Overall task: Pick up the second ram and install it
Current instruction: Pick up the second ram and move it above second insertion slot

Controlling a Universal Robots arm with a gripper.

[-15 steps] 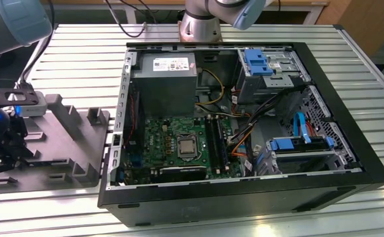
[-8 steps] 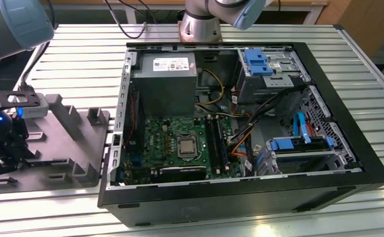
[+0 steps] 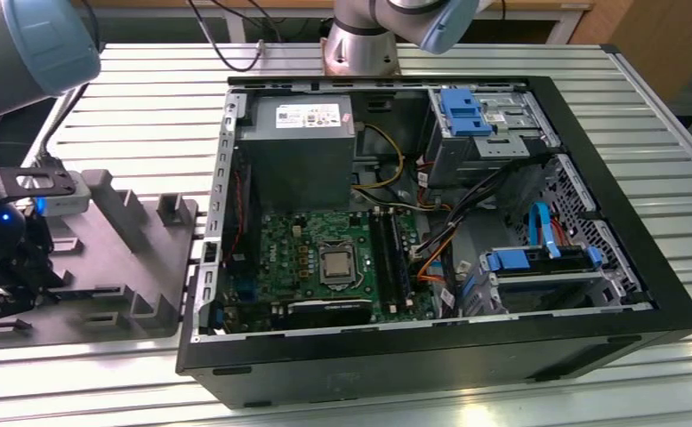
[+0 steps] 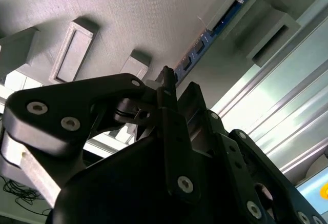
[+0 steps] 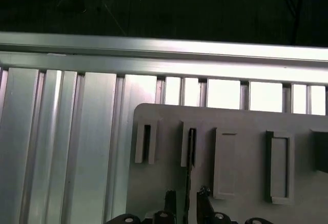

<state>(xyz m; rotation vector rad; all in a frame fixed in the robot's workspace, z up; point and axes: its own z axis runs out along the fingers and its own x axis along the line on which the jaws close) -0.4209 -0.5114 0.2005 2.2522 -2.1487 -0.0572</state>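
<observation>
Hovering gripper (image 5: pixel 185 201) low over grey tray (image 5: pixel 241 119), at the exterior view's left, beside open PC case (image 3: pixel 631 307). Straddling ram (image 5: pixel 190 152) with fingers (image 5: pixel 203 196) parted narrowly, one on each side. Leaving thin gaps on both sides in the first wrist view, so not clamping it. Finding ram standing on its long edge in tray, one end sitting in a slotted upright block (image 5: pixel 183 147), other end reaching in between the fingertips. Catching ram (image 4: pixel 205 44) in the second wrist view as a thin edge-on strip with bluish chips, running from a far block toward the fingertips. Noting tray lying flat on slatted aluminium table (image 3: pixel 144 89), just beside case wall. Noting case lying on its side, panel off, green motherboard (image 3: pixel 293 249) facing up. Spotting long black slots (image 3: pixel 390 258) running along motherboard just beside CPU socket (image 3: pixel 336 264). Not managing to tell whether a stick is already sitting in one.
</observation>
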